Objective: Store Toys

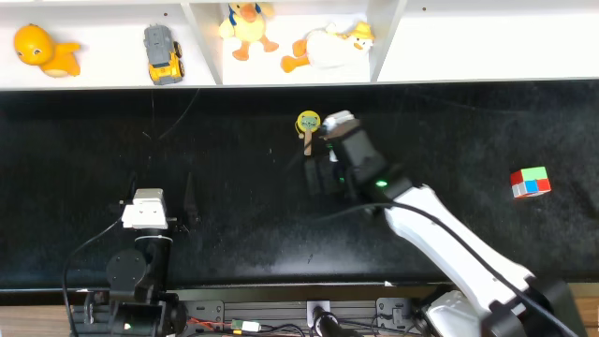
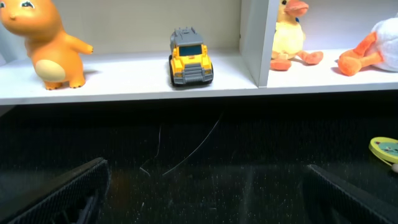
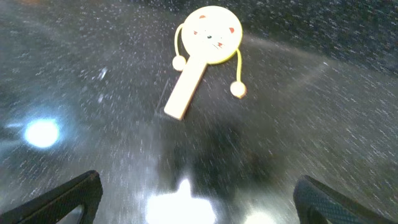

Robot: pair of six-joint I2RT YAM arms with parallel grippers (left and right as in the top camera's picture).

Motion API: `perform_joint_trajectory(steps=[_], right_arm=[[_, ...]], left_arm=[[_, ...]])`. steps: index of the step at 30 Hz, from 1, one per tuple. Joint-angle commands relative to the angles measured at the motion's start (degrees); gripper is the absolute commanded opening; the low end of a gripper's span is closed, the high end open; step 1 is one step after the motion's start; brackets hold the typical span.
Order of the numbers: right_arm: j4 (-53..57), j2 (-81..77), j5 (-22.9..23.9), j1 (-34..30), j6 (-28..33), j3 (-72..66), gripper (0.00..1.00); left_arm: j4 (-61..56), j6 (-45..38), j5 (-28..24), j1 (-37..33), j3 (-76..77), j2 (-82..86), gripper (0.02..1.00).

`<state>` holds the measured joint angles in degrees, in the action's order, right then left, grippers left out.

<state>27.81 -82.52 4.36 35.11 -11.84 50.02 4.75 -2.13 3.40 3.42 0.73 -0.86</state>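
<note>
A small yellow rattle drum [image 1: 308,125] with a wooden handle lies flat on the black table, near the shelf's middle. In the right wrist view the rattle drum [image 3: 205,50] shows a cat face and two bead strings. My right gripper [image 1: 323,174] hovers just in front of it, open, fingers [image 3: 68,198] spread wide with nothing between them. My left gripper [image 1: 165,199] rests open at the left front, facing the shelf. On the white shelf [image 1: 299,82] stand an orange figure [image 2: 46,43], a yellow truck [image 2: 190,56], a duck plush [image 2: 291,34] and a lying goose plush [image 1: 328,47].
A coloured cube [image 1: 531,182] sits on the table at the far right. The shelf's rightmost compartment [image 1: 496,37] holds nothing. Open black table surface lies between the two arms.
</note>
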Motion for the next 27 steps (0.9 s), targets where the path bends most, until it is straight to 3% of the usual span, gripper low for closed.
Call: perform_joint_trajectory(steps=[1, 9, 21, 27], right_arm=[[-2.7, -7.0, 7.8, 3.3, -4.6, 5.4, 0.996], [-3.3, -17.6, 12.1, 3.6, -9.6, 11.8, 0.996], [-7.8, -24.3, 11.7, 3.5, -15.6, 13.5, 1.000], [-7.8, -25.2, 11.7, 3.5, -15.7, 13.5, 0.991]], left_arm=[[0.0, -1.3, -0.6, 0.5, -0.3, 0.7, 0.998], [0.0, -1.3, -0.6, 0.5, -0.3, 0.7, 0.998], [0.0, -1.3, -0.5, 0.5, -0.3, 0.7, 0.996], [0.0, -1.3, -0.6, 0.5, -0.3, 0.7, 0.998]])
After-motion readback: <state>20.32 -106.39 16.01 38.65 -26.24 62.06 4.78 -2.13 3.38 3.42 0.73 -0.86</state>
